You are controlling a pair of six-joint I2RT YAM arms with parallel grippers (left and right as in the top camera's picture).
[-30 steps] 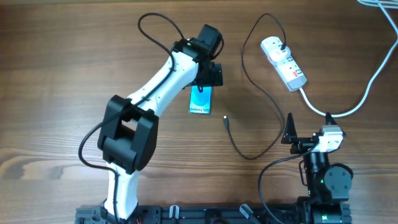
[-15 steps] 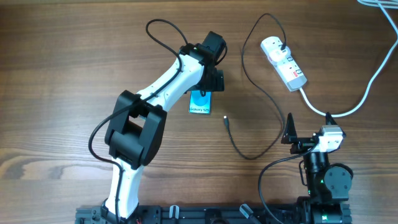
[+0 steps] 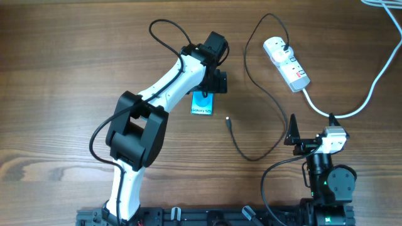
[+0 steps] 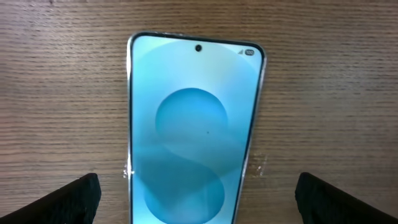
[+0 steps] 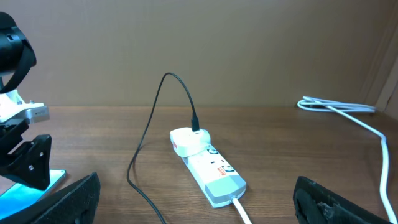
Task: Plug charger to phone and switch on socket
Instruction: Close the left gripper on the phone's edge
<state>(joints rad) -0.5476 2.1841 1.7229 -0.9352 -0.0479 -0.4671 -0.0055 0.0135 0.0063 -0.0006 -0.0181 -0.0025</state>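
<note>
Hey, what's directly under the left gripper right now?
The phone lies there, screen up on the wooden table, with the left gripper open above it. In the overhead view, the gripper covers the phone's far end.

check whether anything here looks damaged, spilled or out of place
Nothing stands out. The teal-screened rectangular smartphone lies flat and intact, the thin black charger cable's connector tip rests loose beside it, and the white plastic power strip looks undamaged.

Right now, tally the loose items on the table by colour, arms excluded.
Teal: 1, phone
Black: 1, charger
White: 1, socket
Total: 3
</note>
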